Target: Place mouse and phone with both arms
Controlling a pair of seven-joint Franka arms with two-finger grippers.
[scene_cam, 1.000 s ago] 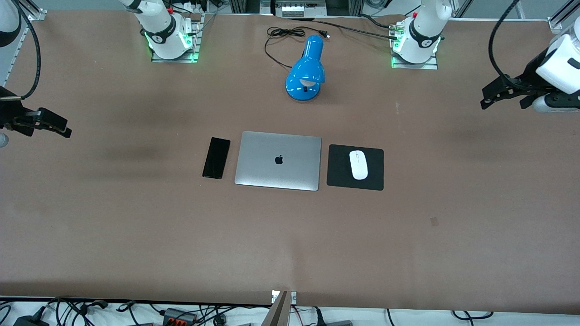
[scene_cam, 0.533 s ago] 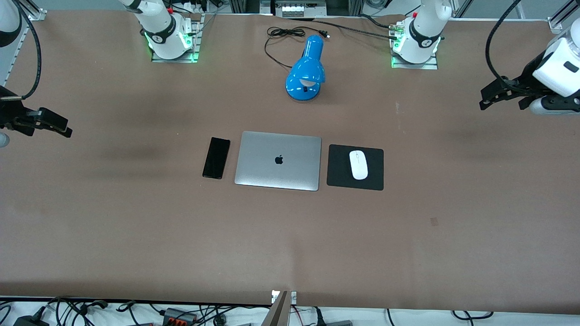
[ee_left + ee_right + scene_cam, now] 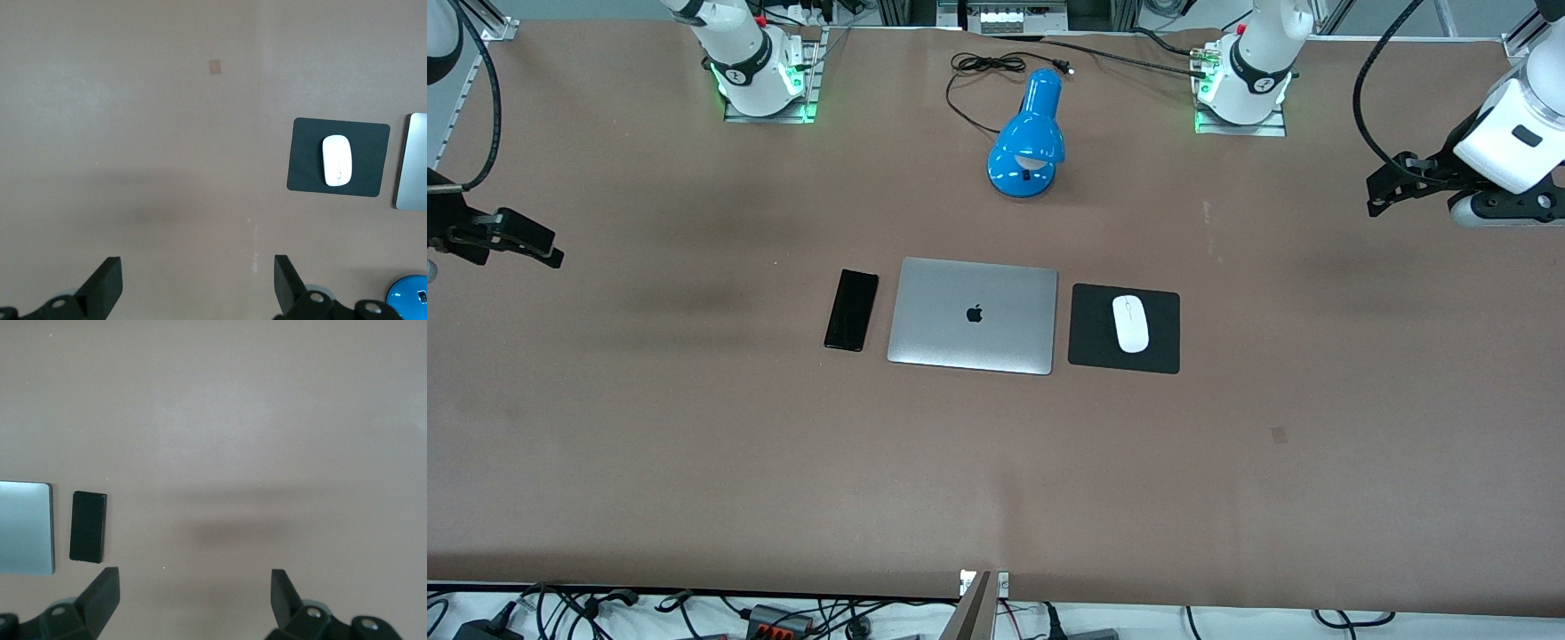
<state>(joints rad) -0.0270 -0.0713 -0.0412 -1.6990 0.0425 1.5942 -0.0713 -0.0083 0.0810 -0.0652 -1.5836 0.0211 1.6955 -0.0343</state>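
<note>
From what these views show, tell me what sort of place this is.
Probably a robotics lab with a staged desk scene: a brown-covered table with two arm bases bolted on, cables and power strips along its edge, and a closed silver laptop and blue desk lamp as props.

Both arms are glossy white, ringed at the joints by black bands, and stand on metal base plates lit green. A black cable loops along each forearm. The left tool (image 3: pixel 1383 187) and right tool (image 3: pixel 543 247) are matte black (two flat fingers (image 3: pixel 103 283) apiece, on a black crossbar).
</note>
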